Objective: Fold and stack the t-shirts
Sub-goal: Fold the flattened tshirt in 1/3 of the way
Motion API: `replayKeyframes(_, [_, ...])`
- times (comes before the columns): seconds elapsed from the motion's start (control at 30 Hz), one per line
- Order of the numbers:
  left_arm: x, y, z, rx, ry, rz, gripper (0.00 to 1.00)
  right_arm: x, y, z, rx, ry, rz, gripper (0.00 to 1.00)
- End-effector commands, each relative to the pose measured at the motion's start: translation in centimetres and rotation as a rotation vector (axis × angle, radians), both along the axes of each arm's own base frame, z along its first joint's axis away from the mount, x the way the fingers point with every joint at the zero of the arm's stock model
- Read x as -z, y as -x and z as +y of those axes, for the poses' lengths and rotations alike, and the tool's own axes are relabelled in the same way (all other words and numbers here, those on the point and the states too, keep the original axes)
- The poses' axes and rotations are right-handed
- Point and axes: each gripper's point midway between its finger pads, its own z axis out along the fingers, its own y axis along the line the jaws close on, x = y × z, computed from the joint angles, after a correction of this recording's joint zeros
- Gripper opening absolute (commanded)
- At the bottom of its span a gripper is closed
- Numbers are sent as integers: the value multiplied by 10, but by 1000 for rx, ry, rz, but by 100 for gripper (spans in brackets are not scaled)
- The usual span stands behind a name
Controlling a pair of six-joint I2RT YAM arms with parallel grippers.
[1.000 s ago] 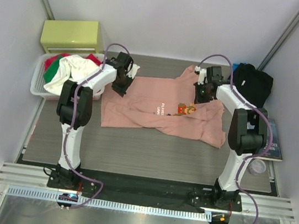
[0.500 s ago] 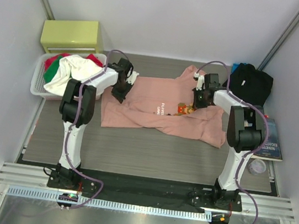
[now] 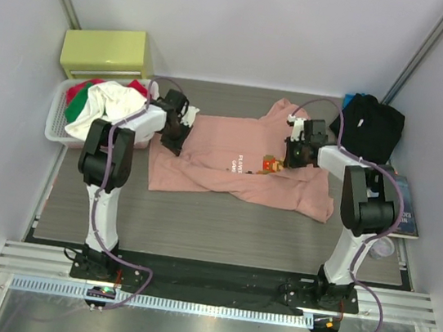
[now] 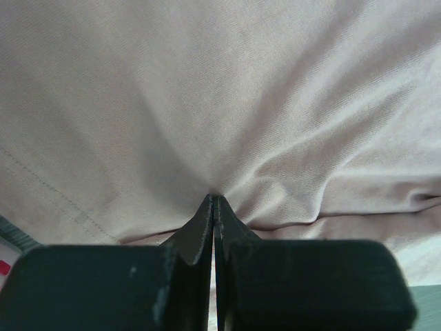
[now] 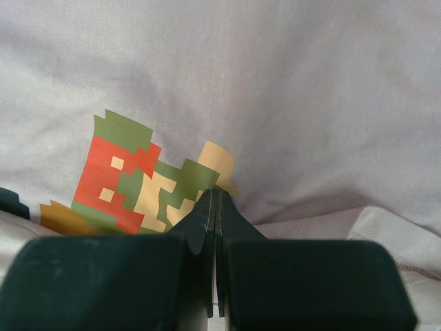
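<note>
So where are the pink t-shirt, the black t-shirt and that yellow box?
Salmon-pink cloth t-shirt (image 3: 212,177): top view, lower body panel.
Black cloth t-shirt (image 3: 372,125): top view, middle of the bundle.
Pale yellow box (image 3: 110,50): top view, its top face.

Robotics laboratory test cell: plain white enclosure walls (image 3: 249,29), grey wood-grain laminate tabletop (image 3: 221,224), slotted aluminium mounting rail (image 3: 399,308) bearing white-and-black left robot arm (image 3: 102,191) and matching right robot arm (image 3: 354,234).

The left claw (image 4: 213,201) has its two black fingers pressed together, pinching a pucker of the pink t-shirt (image 4: 227,89). The cloth fills the view, with a stitched hem at lower left.
</note>
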Motion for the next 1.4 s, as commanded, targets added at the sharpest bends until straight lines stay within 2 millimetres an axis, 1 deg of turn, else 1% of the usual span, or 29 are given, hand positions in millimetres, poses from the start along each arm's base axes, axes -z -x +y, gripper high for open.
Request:
replayKeyframes(0.0, [35,42,4,-16,15,196,0,27,58,-1,-10,6,196,1])
replayKeyframes(0.03, [34,45,4,-14,20,204,0,26,62,-2,-10,8,200,1])
replayKeyframes(0.07, [36,55,5,-10,22,225,0,24,64,-2,-14,5,196,1])
replayKeyframes(0.1, [32,57,4,-3,31,216,0,22,70,-2,-19,4,199,1])
replayKeyframes(0.17, [30,66,3,3,49,219,0,18,74,-3,-22,1,191,1])
replayKeyframes(0.2, [35,77,5,7,50,238,0,15,79,-3,-21,-3,186,1])
replayKeyframes(0.23, [29,78,4,8,61,219,0,13,82,-4,-21,-6,183,1])
replayKeyframes(0.27, [27,82,2,10,76,225,0,12,84,-4,-20,-8,180,1])
replayKeyframes(0.3, [29,90,3,9,82,239,0,13,91,-4,-20,-10,188,1])
replayKeyframes(0.37, [23,93,1,12,95,226,0,7,95,-3,-20,-23,176,1])
replayKeyframes(0.4, [24,98,2,12,93,232,0,8,101,-4,-18,-22,186,1])
replayKeyframes(0.43, [23,101,0,17,96,234,0,3,101,-4,-15,-27,174,1])
replayKeyframes(0.5, [20,104,-1,25,100,227,0,2,108,-5,-10,-30,179,1])
replayKeyframes(0.53, [21,111,-1,31,96,237,0,0,109,-5,-7,-38,175,1])
replayKeyframes(0.57, [19,111,-1,35,97,229,0,-6,110,-3,-11,-44,159,1])
replayKeyframes(0.67, [20,113,1,41,91,220,0,-10,114,-3,-17,-43,150,1])
replayKeyframes(0.8, [16,115,-1,48,99,213,0,-8,119,-4,-17,-38,159,1])
replayKeyframes(0.87, [16,120,-1,54,93,212,0,-8,121,-4,-20,-42,163,1])
replayKeyframes(0.9, [12,120,-1,56,95,196,0,-7,124,-4,-19,-39,164,1])
replayKeyframes(1.0, [10,126,0,63,91,182,0,-11,125,-6,-15,-33,147,1])
replayKeyframes(1.03, [7,124,0,64,90,165,0,-15,124,-6,-14,-35,133,1])
replayKeyframes(1.2, [2,116,2,67,76,125,0,-20,116,-7,-5,-28,92,1])
replayKeyframes(1.33, [-4,102,6,92,47,53,0,-21,110,-7,-10,-17,74,1])
replayKeyframes(1.37, [-9,95,6,103,38,10,0,-24,108,-6,-15,-10,59,1])
